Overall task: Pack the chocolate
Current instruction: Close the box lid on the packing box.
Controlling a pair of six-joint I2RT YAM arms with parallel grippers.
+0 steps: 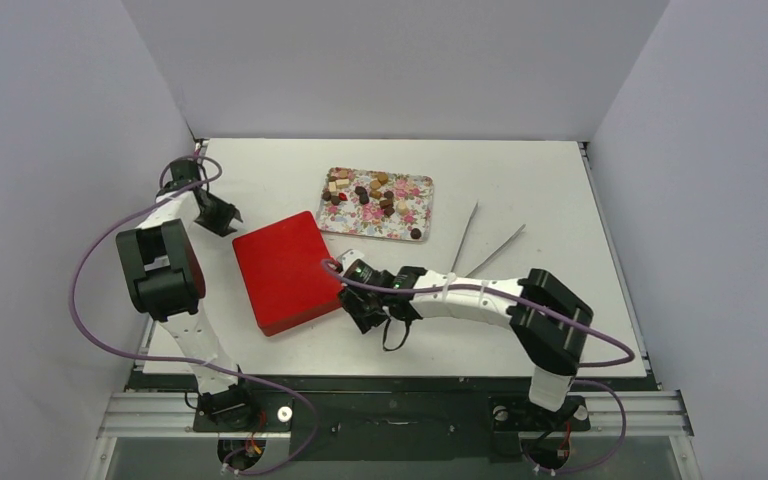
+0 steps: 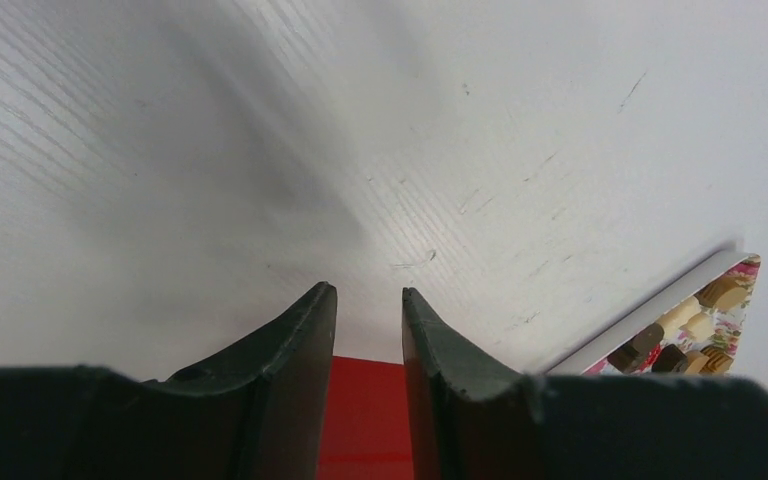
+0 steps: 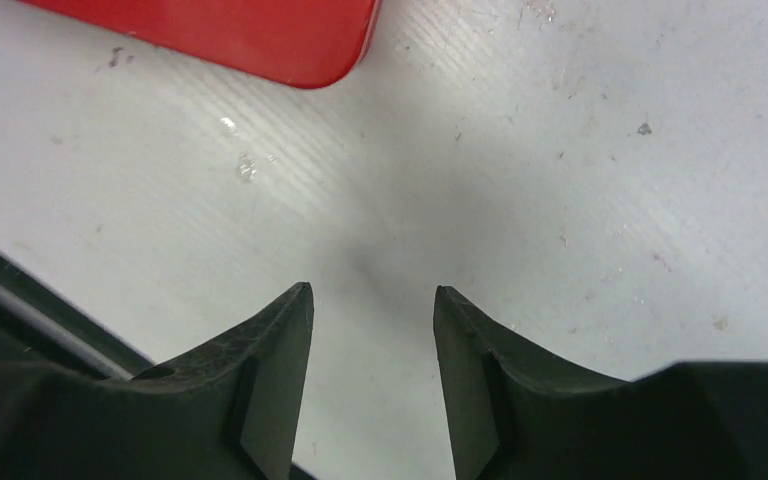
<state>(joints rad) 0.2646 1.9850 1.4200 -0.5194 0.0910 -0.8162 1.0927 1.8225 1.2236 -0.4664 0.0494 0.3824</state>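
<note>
**Top view with both wrist views.** The chocolate [image 1: 372, 192], a scatter of tiny dark brown, light brown, cream and reddish bite-sized pieces, round or cube-shaped, is seen at the upper centre of the top view. It is gathered mostly on the left half of a rectangular tray printed with pink flowers [image 1: 418, 203].

Each piece is judged to be light and rigid, yet easily scuffed or crushed and smooth enough to slip. As a piece is far smaller than the fingers, it is best taken singly, across two opposite faces or across its widest girth, with little force.

A flat red square box with rounded corners [image 1: 285, 270] lies at centre left, below the tray, and no opening is shown. A pair of thin grey tongs is laid to the right of the tray.

The left gripper [image 2: 370, 290] is shown with its jaws parted by a narrow gap and nothing held, over bare white table [image 1: 560, 200] to the upper left of the box. The right gripper [image 3: 373, 290] is shown parted somewhat wider, likewise empty, beside the lower right corner of the box. No contact with the box is seen in its wrist view.
</note>
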